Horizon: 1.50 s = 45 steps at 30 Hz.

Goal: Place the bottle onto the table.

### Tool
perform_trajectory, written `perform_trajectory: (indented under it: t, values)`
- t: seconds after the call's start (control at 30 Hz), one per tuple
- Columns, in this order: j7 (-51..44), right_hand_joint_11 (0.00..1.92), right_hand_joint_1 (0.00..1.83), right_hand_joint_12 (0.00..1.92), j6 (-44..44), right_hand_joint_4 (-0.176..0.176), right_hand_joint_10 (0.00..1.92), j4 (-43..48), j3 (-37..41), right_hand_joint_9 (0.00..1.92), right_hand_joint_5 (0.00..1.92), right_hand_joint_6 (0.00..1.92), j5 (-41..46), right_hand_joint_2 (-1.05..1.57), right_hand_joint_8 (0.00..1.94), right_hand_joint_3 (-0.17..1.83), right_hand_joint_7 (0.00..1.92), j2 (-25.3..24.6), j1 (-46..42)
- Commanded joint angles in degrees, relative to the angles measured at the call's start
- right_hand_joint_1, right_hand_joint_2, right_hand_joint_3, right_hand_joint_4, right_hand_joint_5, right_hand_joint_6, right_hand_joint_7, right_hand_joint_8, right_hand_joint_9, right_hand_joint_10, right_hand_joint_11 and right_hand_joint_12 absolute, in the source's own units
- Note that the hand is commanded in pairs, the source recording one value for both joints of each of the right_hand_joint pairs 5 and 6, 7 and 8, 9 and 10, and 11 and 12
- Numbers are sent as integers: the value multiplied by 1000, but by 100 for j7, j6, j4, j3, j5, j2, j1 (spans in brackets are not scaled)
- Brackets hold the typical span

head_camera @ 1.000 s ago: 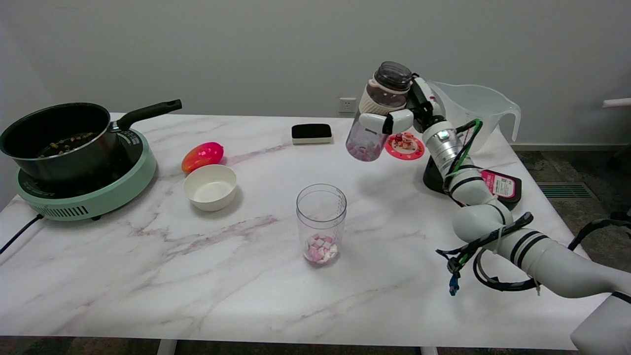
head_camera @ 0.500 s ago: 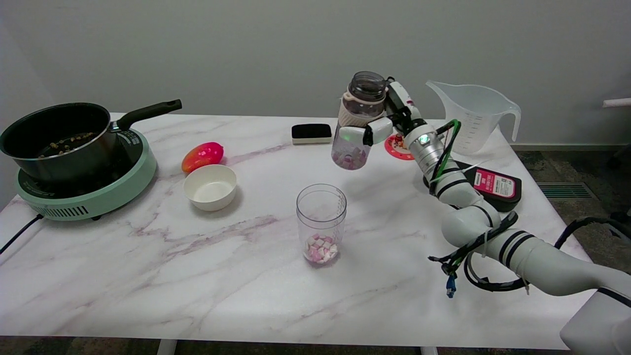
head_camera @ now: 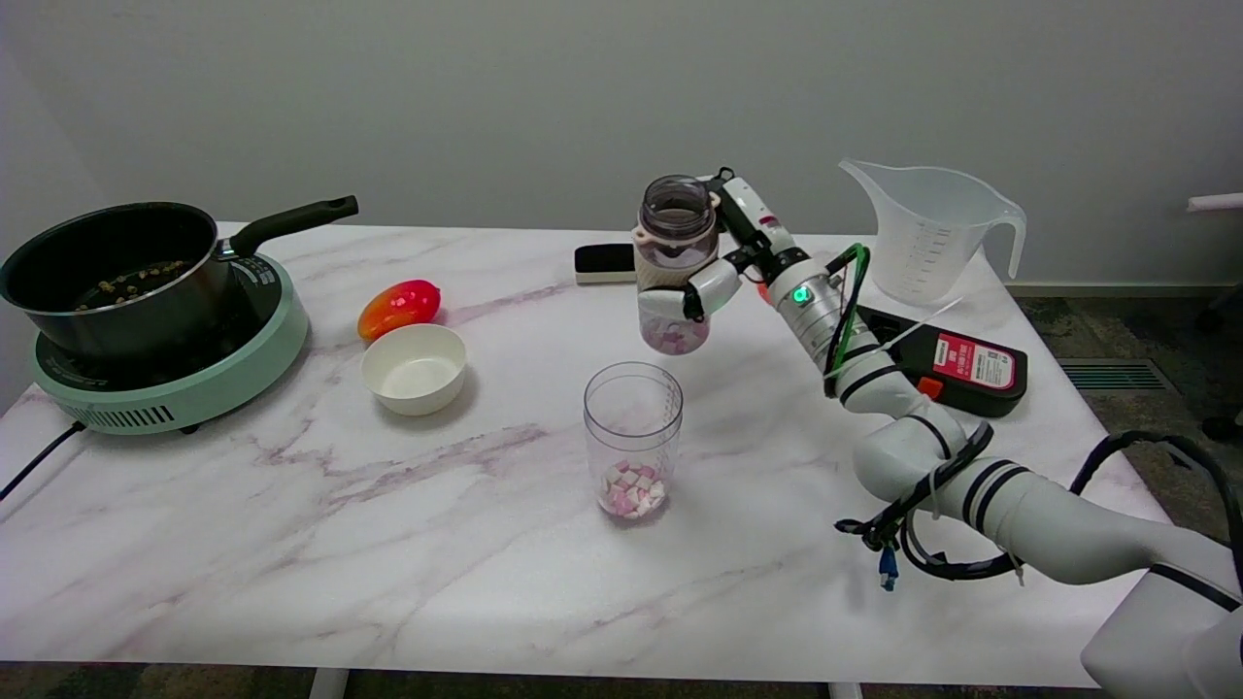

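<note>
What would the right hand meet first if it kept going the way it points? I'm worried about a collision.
Probably the black sponge block, just beyond the right hand and its clear candy bottle; height and depth are unclear, so it may pass above.

black eraser [head_camera: 604,262] — right end behind bottle [head_camera: 673,262] | cord [head_camera: 34,461] — cut off left

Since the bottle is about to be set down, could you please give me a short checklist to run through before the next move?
1. Grip: the right hand holds the clear plastic bottle with the beige band around its middle: ok.
2. Bottle upright: roughly upright, slightly tilted: ok.
3. Bottle off the white marble table: in the air, not yet placed: ok.
4. Landing spot: the clear plastic cup holding pink and white cubes stands just in front of the bottle; lowering straight down may clip it: cannot tell.
5. Bottle cap: opening looks uncovered, contents inside: cannot tell.
</note>
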Motion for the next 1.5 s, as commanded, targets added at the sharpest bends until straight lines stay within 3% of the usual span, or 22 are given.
perform_trajectory:
  t: [0.03, 0.57, 0.9, 1.5]
  values:
    - [-330, 1019, 1502, 1019, 520, 0, 1198, -591, -121, 1198, 1203, 1203, -327, 452, 1300, 1032, 1300, -533, -22]
    - [-282, 1038, 1485, 1038, 584, 0, 1204, -950, -273, 1204, 1234, 1234, -312, 517, 1310, 975, 1310, -692, 280]
    - [-106, 1020, 1486, 1020, 584, 0, 1183, -1390, -217, 1183, 1212, 1212, 886, 451, 1286, 1025, 1286, -709, 217]
    - [-130, 986, 1493, 986, 704, 0, 1162, -1829, -272, 1162, 1161, 1161, 928, 322, 1256, 1123, 1256, -749, 392]
